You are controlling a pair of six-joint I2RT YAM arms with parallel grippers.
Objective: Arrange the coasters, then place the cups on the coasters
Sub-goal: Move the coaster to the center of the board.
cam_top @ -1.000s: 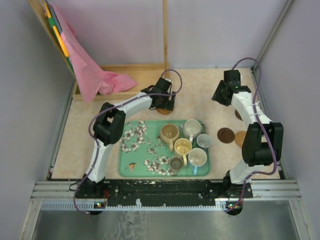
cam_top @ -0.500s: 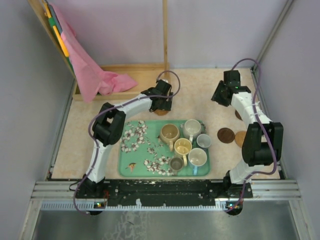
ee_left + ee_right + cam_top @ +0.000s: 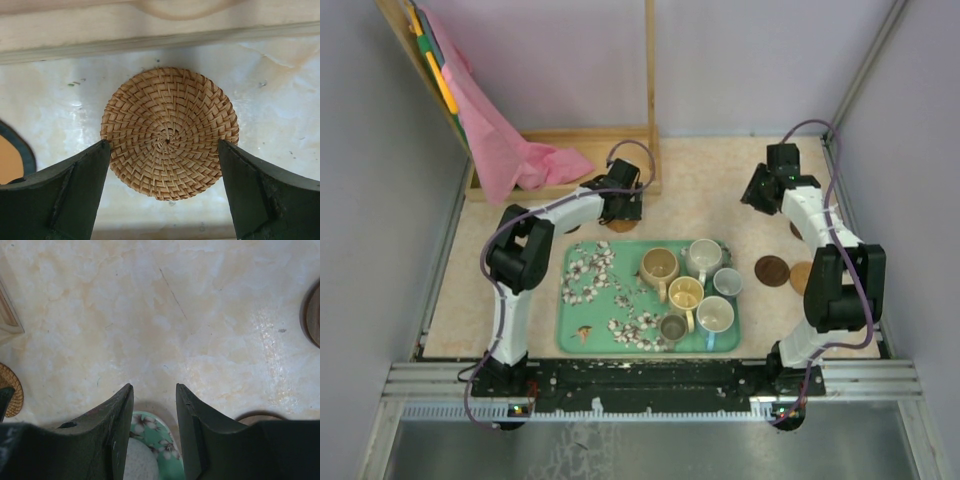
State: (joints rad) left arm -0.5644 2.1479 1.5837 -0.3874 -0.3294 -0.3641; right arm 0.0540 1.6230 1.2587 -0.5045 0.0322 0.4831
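A woven tan coaster (image 3: 170, 132) lies flat on the table just behind the green floral tray (image 3: 582, 318). My left gripper (image 3: 164, 145) straddles the coaster, jaws spread wide with a fingertip (image 3: 102, 150) against each opposite edge. From above, that coaster (image 3: 622, 226) peeks out under the left gripper (image 3: 620, 203). Several cups stand on the tray: tan (image 3: 659, 266), grey (image 3: 704, 256), pale blue (image 3: 727, 282), yellow (image 3: 685, 293), white (image 3: 715, 315) and a small dark one (image 3: 673, 327). My right gripper (image 3: 760, 190) hangs partly open over bare table with nothing between its fingers (image 3: 120, 405). A dark brown coaster (image 3: 772, 270) and a tan coaster (image 3: 802, 277) lie right of the tray.
A wooden frame (image 3: 590, 140) with a pink cloth (image 3: 510, 150) draped over it stands at the back left, close behind the left gripper. Another coaster (image 3: 796, 230) shows partly behind the right arm. A dark-rimmed round thing (image 3: 15, 150) sits left of the woven coaster. Walls close both sides.
My left gripper has moved left along the wooden frame's front, and the woven coaster has moved left with it. The right arm has stayed put.
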